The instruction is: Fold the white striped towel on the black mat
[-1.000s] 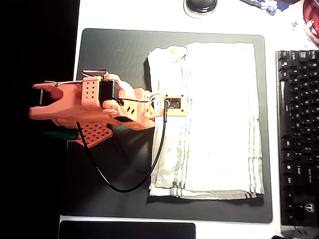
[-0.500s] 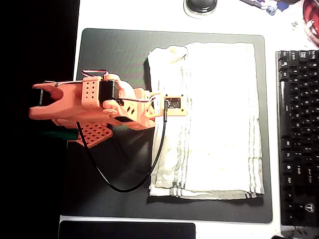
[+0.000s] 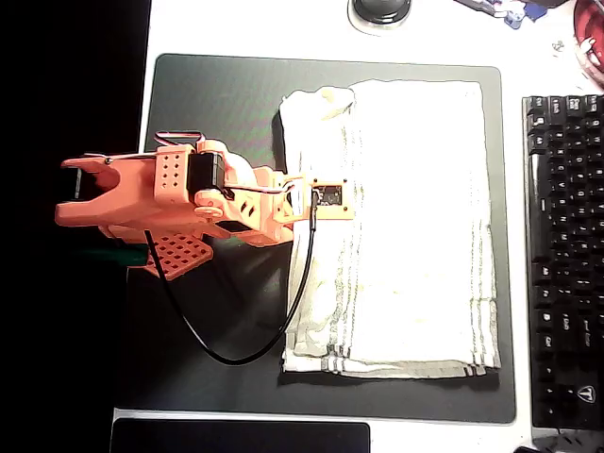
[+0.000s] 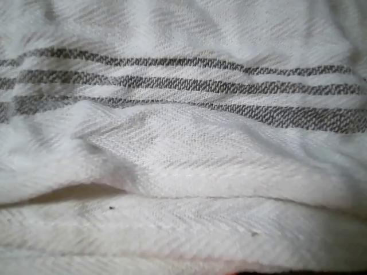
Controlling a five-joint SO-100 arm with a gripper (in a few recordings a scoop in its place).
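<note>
The white striped towel (image 3: 415,226) lies on the right half of the black mat (image 3: 217,104), with its left side doubled over in a thick, slightly rumpled fold. My orange arm reaches in from the left. The gripper (image 3: 326,200) presses down at that folded left edge, and its fingers are hidden under the wrist and its camera board. The wrist view is very close to the towel (image 4: 183,143), showing three grey stripes across the top and stacked cloth layers along the bottom.
A black keyboard (image 3: 564,255) runs along the right edge beside the mat. A smaller black mat (image 3: 236,437) shows at the bottom edge. A round dark object (image 3: 379,9) sits above the mat. The arm's black cable (image 3: 245,354) loops over the mat's lower left.
</note>
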